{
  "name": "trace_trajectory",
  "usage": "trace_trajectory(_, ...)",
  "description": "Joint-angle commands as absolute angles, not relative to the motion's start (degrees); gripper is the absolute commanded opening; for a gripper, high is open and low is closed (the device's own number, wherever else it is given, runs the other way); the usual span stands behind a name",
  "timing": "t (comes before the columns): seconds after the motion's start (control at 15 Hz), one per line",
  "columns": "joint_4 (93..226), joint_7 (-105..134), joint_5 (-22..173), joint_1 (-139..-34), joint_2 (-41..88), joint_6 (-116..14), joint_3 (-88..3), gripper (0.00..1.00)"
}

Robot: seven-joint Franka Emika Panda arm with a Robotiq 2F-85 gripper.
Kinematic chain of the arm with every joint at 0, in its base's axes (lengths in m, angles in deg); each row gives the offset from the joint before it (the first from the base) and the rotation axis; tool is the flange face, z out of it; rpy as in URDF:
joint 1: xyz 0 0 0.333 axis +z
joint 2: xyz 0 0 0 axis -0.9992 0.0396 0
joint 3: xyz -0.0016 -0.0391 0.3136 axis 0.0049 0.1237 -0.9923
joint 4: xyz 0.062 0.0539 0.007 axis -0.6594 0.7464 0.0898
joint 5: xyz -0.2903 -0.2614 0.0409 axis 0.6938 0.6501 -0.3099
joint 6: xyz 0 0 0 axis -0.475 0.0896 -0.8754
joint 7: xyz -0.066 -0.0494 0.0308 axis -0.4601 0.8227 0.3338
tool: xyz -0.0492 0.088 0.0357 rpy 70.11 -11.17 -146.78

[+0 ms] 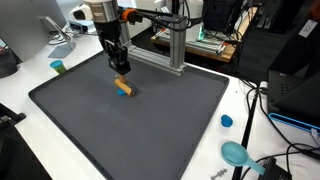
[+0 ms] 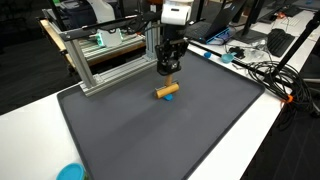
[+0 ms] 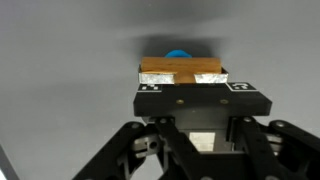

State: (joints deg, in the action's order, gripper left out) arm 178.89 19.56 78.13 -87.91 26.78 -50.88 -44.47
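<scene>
Gripper (image 1: 120, 70) clenched on the handle of a small wooden roller (image 3: 180, 66), held just above the dark mat (image 1: 170, 120) on the worktop (image 2: 272, 122), over a small blue lump (image 2: 167, 92); lifting seems done, setting down apparently remains.

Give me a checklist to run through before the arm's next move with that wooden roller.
1. Gripper closed on the wooden roller's handle: ok, the wrist view shows it between the fingertips.
2. Roller roughly centred in the grip: ok.
3. Roller lifted clear of the mat: cannot tell; in both exterior views it sits low, close to the surface.
4. Blue lump under the roller free of the fingers: ok.
5. Aluminium frame apart from the gripper: ok.
6. Blue cap beside the mat's edge, away from the roller: ok.
</scene>
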Motion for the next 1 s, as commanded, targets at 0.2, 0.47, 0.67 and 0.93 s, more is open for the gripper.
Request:
trace_trajectory(0.2,179.46,18.51,75.33,-88.63,30.47,-59.57,-44.68,0.22)
trace_trajectory(0.47,178.88,18.4,74.54,-88.83,31.12,-59.06,-44.68,0.22)
trace_trajectory(0.67,178.19,18.39,76.26,-88.2,30.83,-53.54,-44.18,0.22)
trace_trajectory(0.93,176.72,15.46,76.74,-88.34,30.46,-44.6,-44.43,0.22)
